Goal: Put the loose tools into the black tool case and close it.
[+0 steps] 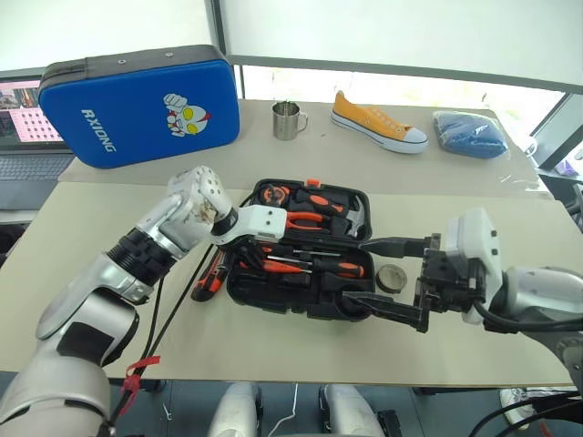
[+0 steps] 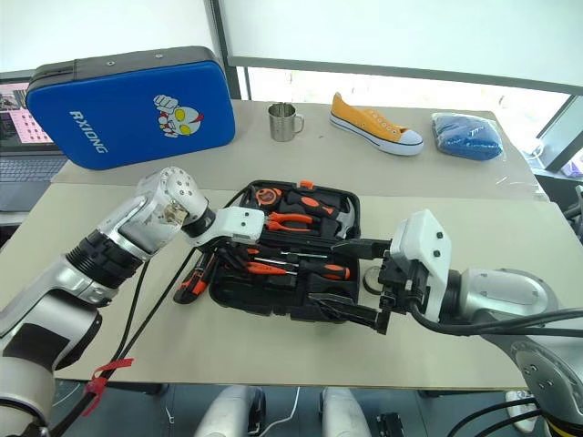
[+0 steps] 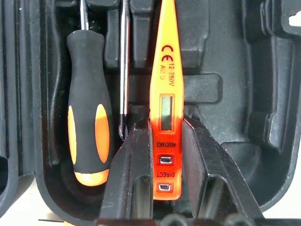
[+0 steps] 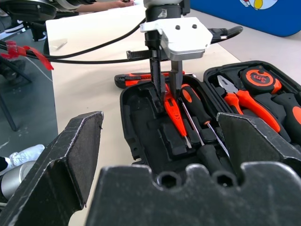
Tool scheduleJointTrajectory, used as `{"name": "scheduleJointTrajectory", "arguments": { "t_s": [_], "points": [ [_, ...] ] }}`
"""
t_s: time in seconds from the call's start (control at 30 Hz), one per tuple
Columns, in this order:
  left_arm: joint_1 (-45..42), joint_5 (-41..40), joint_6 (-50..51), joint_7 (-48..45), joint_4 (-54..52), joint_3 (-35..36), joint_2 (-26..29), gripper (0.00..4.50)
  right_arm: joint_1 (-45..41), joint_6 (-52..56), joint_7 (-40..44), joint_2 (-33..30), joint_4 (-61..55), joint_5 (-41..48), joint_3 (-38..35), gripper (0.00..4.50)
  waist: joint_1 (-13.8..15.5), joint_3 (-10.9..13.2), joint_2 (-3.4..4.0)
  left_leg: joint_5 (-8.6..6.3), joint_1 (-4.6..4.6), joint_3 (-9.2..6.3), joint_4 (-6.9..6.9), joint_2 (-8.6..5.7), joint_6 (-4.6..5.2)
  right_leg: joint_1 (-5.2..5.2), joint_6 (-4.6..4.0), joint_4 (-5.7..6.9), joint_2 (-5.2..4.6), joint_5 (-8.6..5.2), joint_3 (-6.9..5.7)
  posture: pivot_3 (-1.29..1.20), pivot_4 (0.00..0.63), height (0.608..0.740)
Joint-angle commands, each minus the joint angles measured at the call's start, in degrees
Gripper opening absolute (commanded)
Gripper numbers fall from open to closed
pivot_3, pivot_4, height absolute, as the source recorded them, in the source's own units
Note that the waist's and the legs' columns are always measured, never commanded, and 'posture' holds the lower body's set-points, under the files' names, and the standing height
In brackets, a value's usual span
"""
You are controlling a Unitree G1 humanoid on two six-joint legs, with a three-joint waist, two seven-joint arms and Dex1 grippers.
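While the black tool case (image 1: 301,300) lies open in the middle of the near table, the left gripper (image 1: 244,248) reaches down into its near half from the left. In the left eye view, pliers (image 1: 305,218), a hammer (image 1: 357,217) and a tape measure (image 1: 272,193) sit in the far half, and two long screwdrivers (image 1: 323,267) lie across the near half. A utility knife (image 1: 209,276) lies on the table just beside the case's left edge; a small tape roll (image 1: 393,277) lies on the table just right of the case. The right gripper (image 1: 398,278) hangs at the case's right side, fingers far apart, holding nothing. A blue case (image 1: 137,105), a metal cup (image 1: 288,120), a yellow shoe (image 1: 378,122) and a blue cloth bundle (image 1: 469,134) stand on the far table. In the left wrist view, the two black fingers (image 3: 136,174) are closed on the slim orange screwdriver (image 3: 165,94), which lies along a moulded slot, next to a black-and-orange handle (image 3: 88,136). In the right wrist view, the left gripper stands upright over the case's near half, pinching the orange screwdriver's handle end, its tip resting low in the tray; the knife lies beyond on the table.
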Motion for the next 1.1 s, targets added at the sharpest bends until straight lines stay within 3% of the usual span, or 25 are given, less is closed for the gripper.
{"name": "scheduleJointTrajectory", "arguments": {
  "t_s": [0.03,0.07,0.13,0.33,0.5,0.6,0.7,0.87,1.1],
  "points": [
    [0.71,0.49,1.29,-0.80,-1.02,0.06,0.01,0.43,-1.04,-1.57,-0.45,0.06,-0.95,0.54,-0.39,4.50,-0.10,0.00,0.00,0.00,0.00,0.00,0.00,0.00,0.01,0.00,0.00,0.00,0.00,0.00,0.00,0.00,0.150,0.739],
    [0.72,0.47,1.28,-0.88,-1.26,0.13,0.12,0.43,-1.18,-1.58,-0.42,0.03,-0.83,0.51,-0.32,4.50,-0.15,0.00,0.00,-0.01,0.00,-0.01,0.00,0.00,0.02,0.00,0.00,0.00,0.00,0.00,0.00,0.00,0.150,0.739],
    [0.41,-0.35,1.95,-1.98,-2.54,0.76,0.82,1.44,-1.52,-1.56,-0.28,0.01,-0.37,0.62,-0.23,4.50,-0.21,0.00,0.00,-0.01,0.00,-0.01,0.00,0.00,0.02,-0.01,0.00,0.00,0.00,0.00,0.00,0.00,0.150,0.739],
    [-0.63,-3.97,3.91,-4.30,-6.95,3.75,4.06,3.48,-2.28,-1.60,-0.01,0.07,0.37,0.30,0.55,4.50,-0.25,0.00,0.00,-0.01,-0.05,-0.04,0.01,0.01,0.02,-0.04,0.00,0.00,0.00,0.00,-0.01,0.00,0.150,0.739],
    [-0.55,-5.42,4.58,-2.53,-7.70,7.34,4.88,3.48,-3.03,-1.75,-0.14,0.30,0.89,-0.05,1.46,4.50,-0.26,0.00,0.00,-0.01,-0.05,-0.04,0.02,0.02,0.02,-0.05,0.00,0.02,0.00,0.00,-0.01,0.00,0.150,0.739],
    [0.31,-7.48,4.40,-0.69,-6.47,11.03,4.21,2.85,-2.90,-1.89,-0.05,0.27,0.98,-0.29,1.69,4.50,-0.13,0.00,0.00,-0.01,-0.08,-0.05,0.08,0.00,0.02,-0.04,0.01,0.01,-0.01,0.01,-0.02,0.00,0.150,0.739],
    [2.83,-9.94,2.63,2.75,-4.49,14.90,2.19,1.61,-2.71,-1.95,0.04,0.11,0.88,-0.67,2.08,4.50,-0.15,0.00,0.00,-0.01,-0.09,-0.06,0.11,0.01,0.03,-0.05,0.02,0.03,-0.02,0.01,-0.03,0.00,0.150,0.739],
    [8.16,-15.32,0.91,7.60,-3.15,21.68,-2.62,0.02,-2.11,-1.64,-0.33,0.24,0.63,-0.74,2.09,4.50,-0.15,0.00,0.00,-0.02,-0.09,-0.08,0.14,0.01,0.03,-0.04,0.02,0.04,-0.03,0.01,-0.04,0.00,0.150,0.739],
    [16.82,-20.28,2.61,11.18,-7.06,25.33,-4.09,0.02,-1.29,-0.96,-1.43,0.09,0.53,-0.33,1.65,4.50,-0.23,0.00,0.00,-0.02,-0.10,-0.10,0.15,0.03,0.04,-0.06,0.02,0.07,-0.03,0.01,-0.05,0.00,0.150,0.739]
  ]
}}
